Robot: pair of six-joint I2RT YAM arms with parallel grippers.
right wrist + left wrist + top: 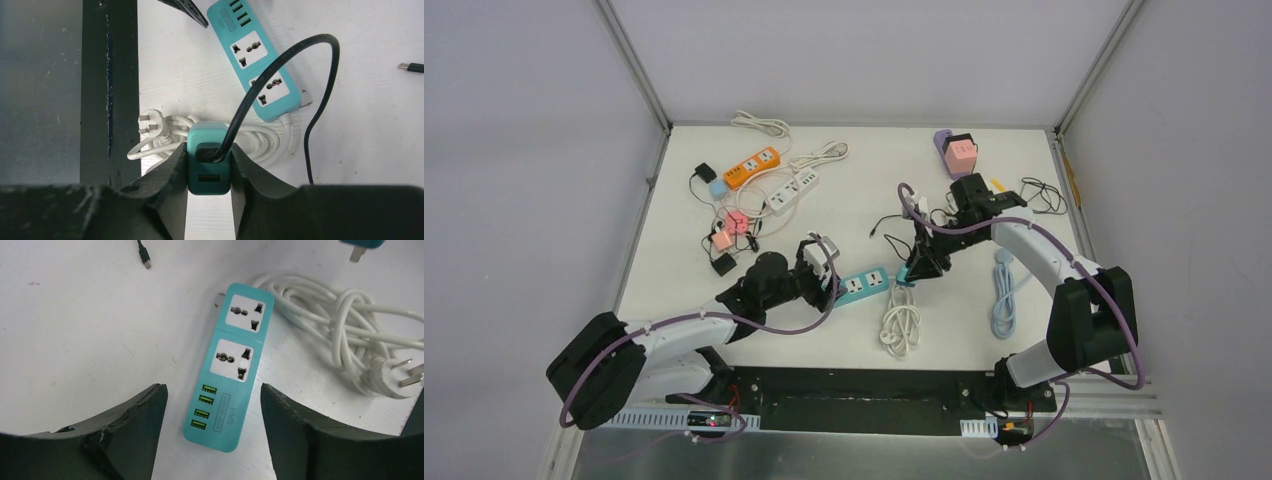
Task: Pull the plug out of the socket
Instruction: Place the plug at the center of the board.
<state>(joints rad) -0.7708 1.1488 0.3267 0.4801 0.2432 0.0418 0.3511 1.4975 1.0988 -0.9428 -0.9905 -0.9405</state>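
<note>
The teal power strip [864, 284] lies flat on the white table, and both of its sockets [234, 360] are empty. My left gripper [829, 282] is open, its fingers [145, 415] on either side of the strip's USB end without touching it. My right gripper [918, 268] is shut on the teal plug [209, 172], a USB charger with a black cable [280, 55] in its top port. It holds the plug above the table, clear of the strip [257, 70]. The plug's prong shows at the top right of the left wrist view [358, 252].
The strip's white cord [902, 325] lies coiled just right of it, with its three-pin plug [397, 377] loose. An orange strip [752, 167], a white strip [792, 193] and pink adapters [729, 232] lie at the back left. Purple and pink adapters [956, 152] lie at the back right. A pale blue cable [1004, 300] lies at the right.
</note>
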